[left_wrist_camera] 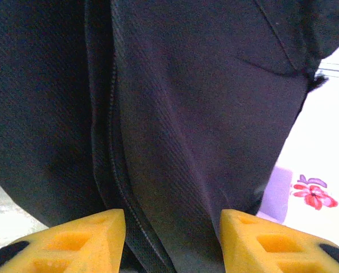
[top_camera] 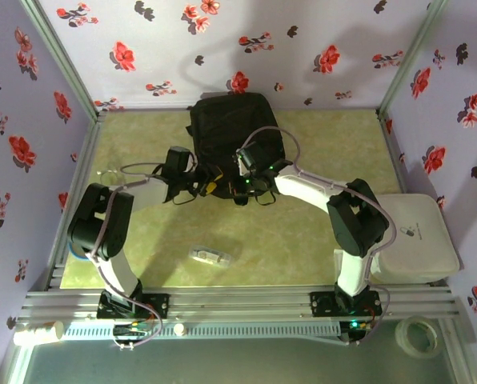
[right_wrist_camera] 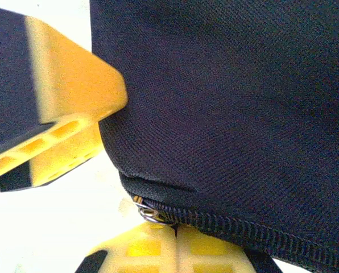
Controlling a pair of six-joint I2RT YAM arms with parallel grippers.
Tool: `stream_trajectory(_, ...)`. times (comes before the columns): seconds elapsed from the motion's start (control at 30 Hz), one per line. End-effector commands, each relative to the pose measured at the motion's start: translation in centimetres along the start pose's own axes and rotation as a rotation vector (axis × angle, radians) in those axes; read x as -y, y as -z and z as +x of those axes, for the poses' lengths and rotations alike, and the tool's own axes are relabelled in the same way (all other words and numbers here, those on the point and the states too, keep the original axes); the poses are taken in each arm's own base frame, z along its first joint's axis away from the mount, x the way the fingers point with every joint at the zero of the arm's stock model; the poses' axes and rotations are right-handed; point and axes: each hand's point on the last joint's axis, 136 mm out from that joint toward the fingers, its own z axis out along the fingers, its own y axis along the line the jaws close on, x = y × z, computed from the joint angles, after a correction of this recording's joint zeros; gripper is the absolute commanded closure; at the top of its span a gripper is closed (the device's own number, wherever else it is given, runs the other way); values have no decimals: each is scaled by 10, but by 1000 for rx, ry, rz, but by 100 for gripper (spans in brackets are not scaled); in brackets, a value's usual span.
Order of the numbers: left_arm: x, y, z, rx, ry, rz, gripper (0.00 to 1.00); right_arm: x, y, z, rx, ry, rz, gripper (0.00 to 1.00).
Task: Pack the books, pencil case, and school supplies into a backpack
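Observation:
The black backpack [top_camera: 230,128] lies at the back middle of the table. My left gripper [top_camera: 204,186] is at its near left edge; in the left wrist view its yellow fingers [left_wrist_camera: 95,233] stand apart, with a fold of backpack fabric [left_wrist_camera: 181,114] and a zip line between them. My right gripper [top_camera: 243,181] is at the near edge beside it. Its fingers [right_wrist_camera: 158,247] are pressed together at the zipper pull's metal ring [right_wrist_camera: 148,214]. The small translucent pencil case [top_camera: 210,256] lies alone on the table, nearer the arm bases. The books are out of view.
A white boxy base [top_camera: 418,236] stands at the right edge. A tape roll [top_camera: 418,334] and a white tube [top_camera: 38,331] lie on the near ledge. A clear flat item [top_camera: 110,172] sits at the left. Flowered walls close in three sides.

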Motion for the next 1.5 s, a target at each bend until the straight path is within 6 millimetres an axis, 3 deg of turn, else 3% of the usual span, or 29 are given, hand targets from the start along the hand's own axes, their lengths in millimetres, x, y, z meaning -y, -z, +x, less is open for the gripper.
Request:
stream_trajectory(0.0, 9, -4, -11, 33, -17, -16, 58, -6, 7, -4, 30, 26, -20, 100)
stream_trajectory(0.23, 0, -7, -18, 50, -41, -87, 69, 3, 10, -1, 32, 21, 22, 100)
stream_trajectory(0.5, -6, -8, -24, 61, -70, -141, 99, 24, 27, 7, 43, -26, 136, 100)
stream_trajectory(0.77, -10, 3, -30, 77, -104, -166, 100, 83, 54, 26, 50, -128, 413, 100)
stream_trajectory(0.93, -16, 12, -36, 90, -110, -176, 100, 111, 71, 27, 95, -196, 525, 100)
stream_trajectory(1.03, -20, 20, -43, 97, -127, -193, 100, 97, 68, 18, 111, -167, 449, 100)
stream_trajectory(1.23, -28, 49, -67, 132, -147, -245, 100, 18, 40, -6, 101, -40, 96, 100)
stream_trajectory(1.27, -31, 57, -71, 152, -144, -262, 97, 5, 36, -8, 97, -9, 62, 100)
stream_trajectory(1.33, -36, 77, -80, 210, -134, -284, 73, -21, 31, -15, 103, 44, 15, 100)
stream_trajectory(1.47, -38, 104, -82, 273, -112, -282, 55, -62, 18, -19, 76, 52, -80, 100)
